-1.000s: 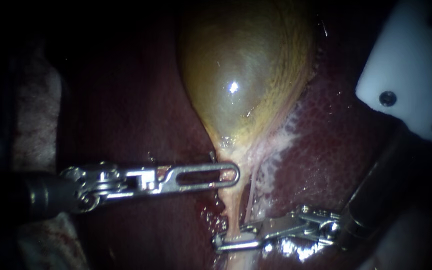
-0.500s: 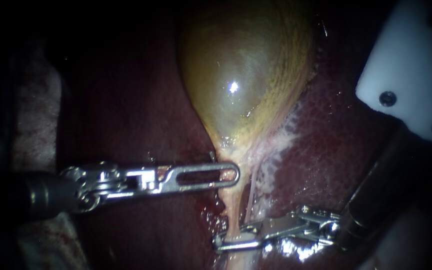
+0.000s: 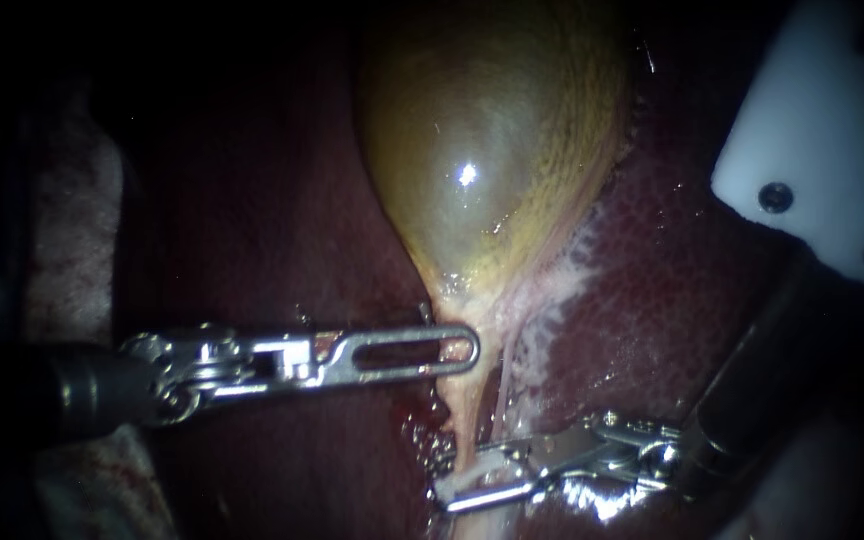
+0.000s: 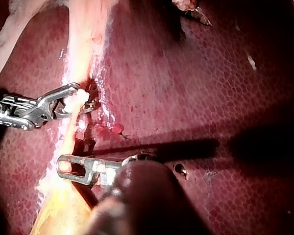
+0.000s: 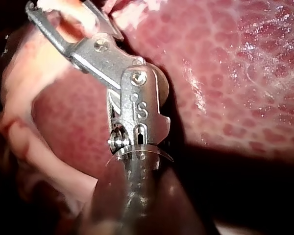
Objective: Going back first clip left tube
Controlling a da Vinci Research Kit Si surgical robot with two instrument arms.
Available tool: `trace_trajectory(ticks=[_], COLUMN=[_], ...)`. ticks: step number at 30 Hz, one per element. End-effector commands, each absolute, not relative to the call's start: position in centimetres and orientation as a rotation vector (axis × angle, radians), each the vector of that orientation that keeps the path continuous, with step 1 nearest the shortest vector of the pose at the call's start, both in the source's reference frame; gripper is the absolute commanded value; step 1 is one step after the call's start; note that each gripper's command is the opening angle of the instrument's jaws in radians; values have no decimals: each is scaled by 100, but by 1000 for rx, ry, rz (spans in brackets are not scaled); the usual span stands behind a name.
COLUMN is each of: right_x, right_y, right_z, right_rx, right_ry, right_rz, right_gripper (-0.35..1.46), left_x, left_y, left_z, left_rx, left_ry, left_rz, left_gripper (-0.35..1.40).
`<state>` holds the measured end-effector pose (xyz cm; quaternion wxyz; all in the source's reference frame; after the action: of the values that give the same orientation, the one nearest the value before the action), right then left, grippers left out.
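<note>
Dark liver (image 3: 282,200) fills the background, with the gallbladder (image 3: 492,150) laid on it. Just below, its tube (image 3: 464,418) is held clamped by the left instrument (image 3: 464,348). Lower down, the tube is straddled by the right instrument (image 3: 449,482), jaws parted. Withdrawal is judged in hand, and a straight pull-back off the tube is called for. A white clip is discernible.
</note>
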<state>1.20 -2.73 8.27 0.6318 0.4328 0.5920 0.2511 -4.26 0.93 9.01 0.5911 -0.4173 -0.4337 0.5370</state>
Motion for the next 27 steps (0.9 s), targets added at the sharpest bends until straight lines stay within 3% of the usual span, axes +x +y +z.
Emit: trace_trajectory(ticks=[1,20,27], right_x=[120,97,76], right_y=[-272,-259,-244], right_z=[826,808,798], right_rx=[989,957,893], right_ry=[1354,1326,1308], right_rz=[573,507,425], right_gripper=[39,45,45], left_x=[-426,-425,-425], left_y=[93,93,94], left_z=[900,901,902], left_rx=[-971,-971,-971], left_ry=[-1009,-1010,-1009], left_rz=[1249,1250,1250], left_gripper=[-35,-35,-35])
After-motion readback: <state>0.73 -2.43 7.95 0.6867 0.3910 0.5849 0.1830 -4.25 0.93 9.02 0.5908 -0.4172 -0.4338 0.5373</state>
